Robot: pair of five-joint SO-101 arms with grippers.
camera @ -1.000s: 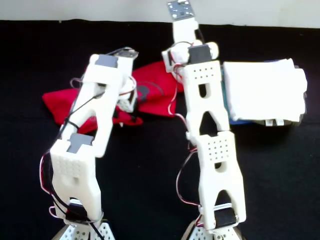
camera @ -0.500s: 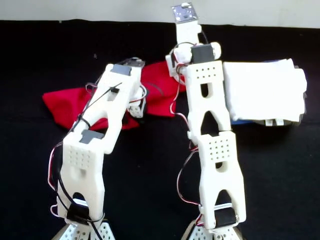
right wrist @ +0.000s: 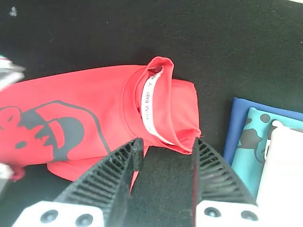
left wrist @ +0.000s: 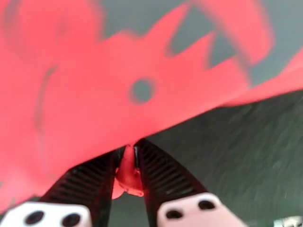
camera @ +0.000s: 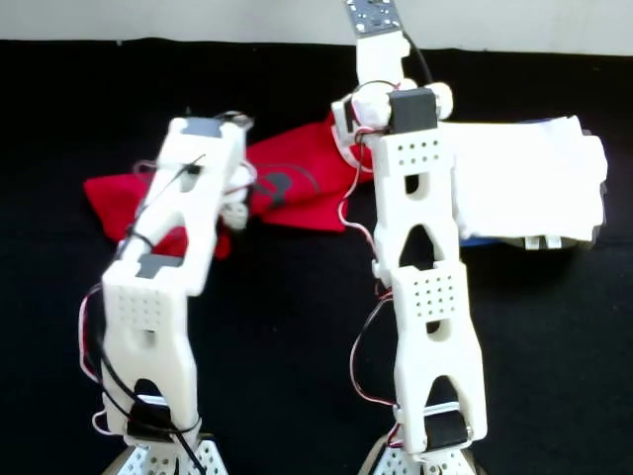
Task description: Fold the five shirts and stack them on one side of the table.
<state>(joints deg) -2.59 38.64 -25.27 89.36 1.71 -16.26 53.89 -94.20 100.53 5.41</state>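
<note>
A red shirt [camera: 297, 183] with a dark print lies spread across the black table, left of centre. My left gripper [left wrist: 129, 161] is shut on a pinch of its red cloth; the high view places it at the shirt's near edge [camera: 234, 210]. Over the shirt's collar end [right wrist: 152, 97], my right gripper [right wrist: 165, 150] is open, with the fold of the collar just beyond its fingertips. At the right side sits a stack of folded shirts [camera: 524, 183], white on top, with a teal patterned one [right wrist: 255, 135] and a blue one [right wrist: 239, 123] under it.
The right arm [camera: 415, 208] stretches up the middle of the table and covers the stack's left edge. Bare black cloth [camera: 287, 327] lies between the two arm bases and in front of the stack. A pale wall runs along the far edge.
My left gripper swung right and then back left, dragging the shirt's near edge with it. More of the printed front now shows. The right arm shifted slightly toward the stack.
</note>
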